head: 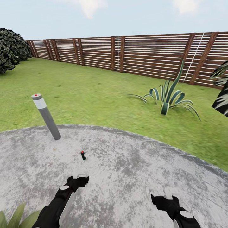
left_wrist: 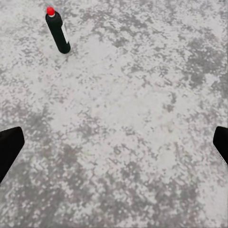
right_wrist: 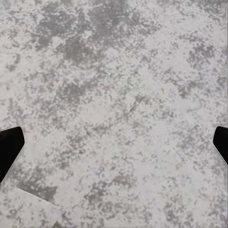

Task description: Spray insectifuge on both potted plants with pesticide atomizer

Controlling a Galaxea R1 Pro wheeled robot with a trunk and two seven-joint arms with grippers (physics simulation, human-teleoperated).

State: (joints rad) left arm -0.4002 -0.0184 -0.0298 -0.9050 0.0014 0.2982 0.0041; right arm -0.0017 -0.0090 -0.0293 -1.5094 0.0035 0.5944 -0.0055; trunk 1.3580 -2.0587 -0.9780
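Both arms reach forward low over the round grey patio [head: 133,164]. The left pincer [head: 79,177] hangs above bare paving; in the left wrist view its two dark fingertips [left_wrist: 9,147] sit at opposite edges, so its jaws stand wide apart with nothing between them. The right pincer [head: 168,193] is likewise spread, its fingertips [right_wrist: 9,147] far apart over paving, holding nothing.

A small dark bottle with a red cap [head: 83,155] stands upright on the patio, ahead of the left pincer and apart from it. It appears again in the left wrist view [left_wrist: 58,31], slightly tilted in the picture. Whether this is the sprayer cannot be told; it is dark, not white, and no trigger head is discernible.

A grey bollard lamp [head: 46,116] with a red dot on top stands at the patio's edge, beyond the bottle. On the lawn [head: 95,95], a striped agave [head: 167,98] grows to the right. A slatted brown fence [head: 142,53] closes the far side, and a dark bush [head: 11,49] sits at the far left.
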